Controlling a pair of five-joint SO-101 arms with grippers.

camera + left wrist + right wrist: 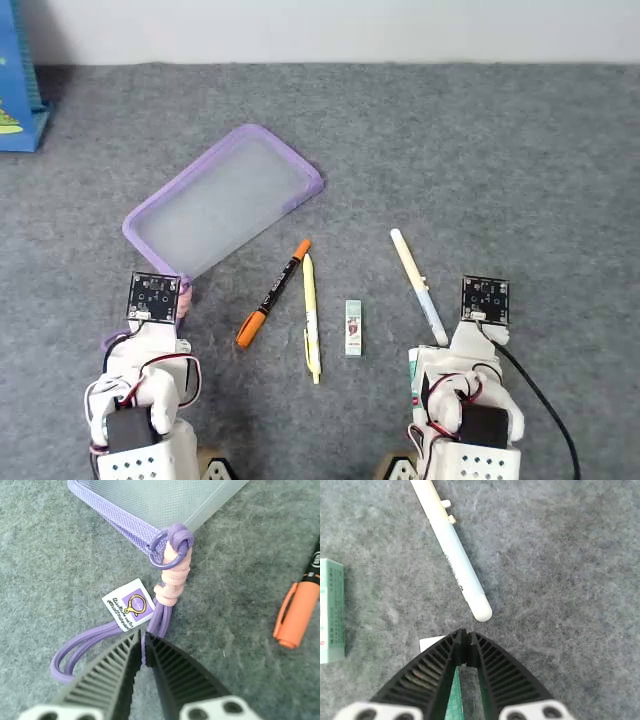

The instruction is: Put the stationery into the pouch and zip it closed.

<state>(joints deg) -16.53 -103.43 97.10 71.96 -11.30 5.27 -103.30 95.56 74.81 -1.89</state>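
Holds the left gripper [142, 636] pressed together just over the purple cord [80, 647] tied to the zip ring [160, 547]; cannot tell whether pinching a strand. Holds the right gripper [466, 632] pressed together, gripping nothing, just short of the white-and-blue pen [455, 555]'s tip. Finds the pouch [225, 200] lying slantwise ahead of the left arm on the grey mat [500, 150], seemingly zipped, with orange marker [272, 295], yellow pen [311, 320] and small green box [353, 327] spread between the arms. Risks dragging the pouch rather than sliding the zip, with no second grip bracing it. Risks snagging the loose cord loop or its tag [128, 604] in the ribbed jaws. Risks rolling the round pens away on any off-centre pinch
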